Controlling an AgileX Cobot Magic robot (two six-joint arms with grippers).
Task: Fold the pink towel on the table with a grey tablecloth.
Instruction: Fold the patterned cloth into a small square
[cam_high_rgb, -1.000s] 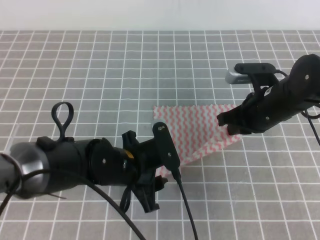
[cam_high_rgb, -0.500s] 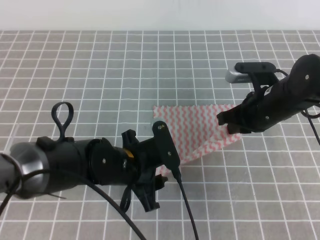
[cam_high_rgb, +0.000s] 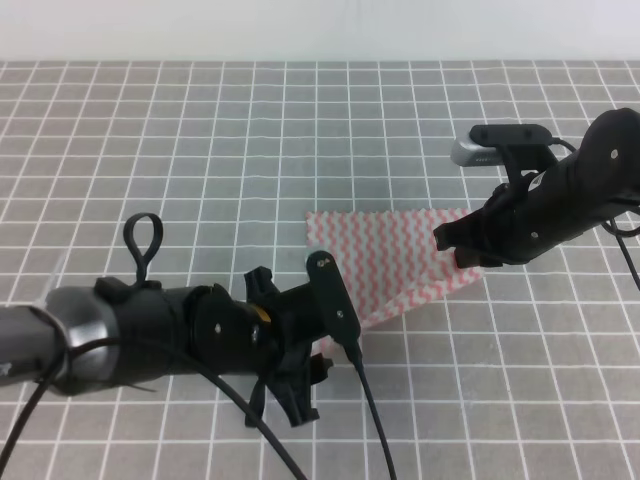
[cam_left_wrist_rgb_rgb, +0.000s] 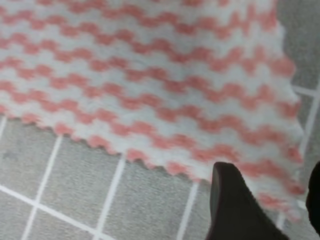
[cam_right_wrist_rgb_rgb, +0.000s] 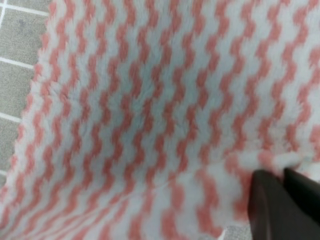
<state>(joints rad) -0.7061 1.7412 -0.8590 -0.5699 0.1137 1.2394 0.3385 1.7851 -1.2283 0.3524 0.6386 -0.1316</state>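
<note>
In the exterior high view you see the table (cam_high_rgb: 200, 150), a large flat surface covered to every edge of the picture by the grey tablecloth (cam_high_rgb: 150, 200) printed with a regular grid of thin white lines, with a plain pale wall band along the top. The pink towel (cam_high_rgb: 390, 250), a thin cloth with pink-red and white wavy zigzag stripes, lies right of centre, its top edge straight along a grid line and its lower edge slanting up to the right. Your left gripper (cam_high_rgb: 318, 365), black and mounted on a grey-collared arm trailing black cables, sits at the towel's lower left corner; your right gripper (cam_high_rgb: 462, 255), also black, sits at the towel's right corner. In the left wrist view the striped cloth fills the upper part with its scalloped edge running over grey cloth and white lines; two dark fingers (cam_left_wrist_rgb_rgb: 235, 205) stand apart at the lower right, jaws parted on either side of the towel's corner, and you cannot tell whether they grip it. In the right wrist view the towel fills nearly the whole picture, slightly creased, and the dark fingertips (cam_right_wrist_rgb_rgb: 267, 205) at the lower right are pressed together, pinching a fold of the towel.
</note>
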